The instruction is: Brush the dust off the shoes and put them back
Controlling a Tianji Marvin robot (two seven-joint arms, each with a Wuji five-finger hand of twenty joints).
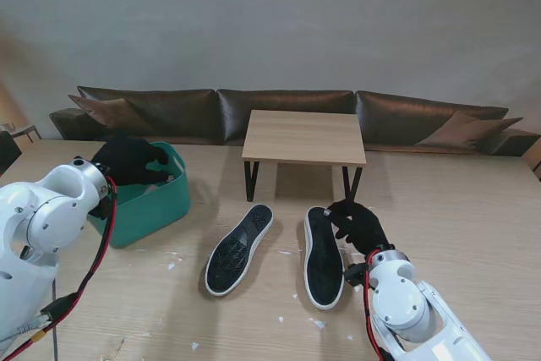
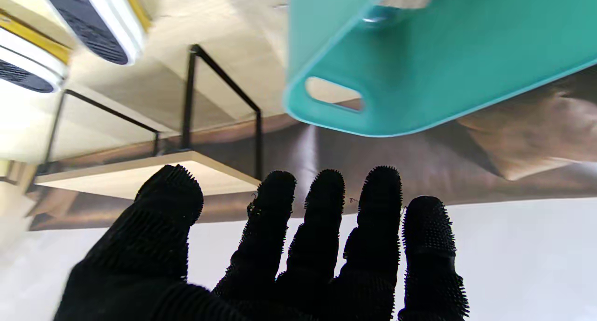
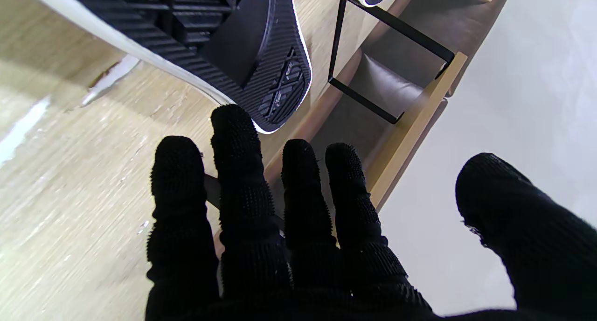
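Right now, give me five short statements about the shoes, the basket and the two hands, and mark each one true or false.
1. Both shoes lie sole up on the table. True.
2. The left hand is over the teal basket. True.
3. The right hand has lifted a shoe clear of the table. False: both shoes lie on the table; its open fingers are at the far end of the right shoe.
4. The basket sits to the right of the shoes. False: it is on their left.
5. A small wooden stand is beyond the shoes. True.
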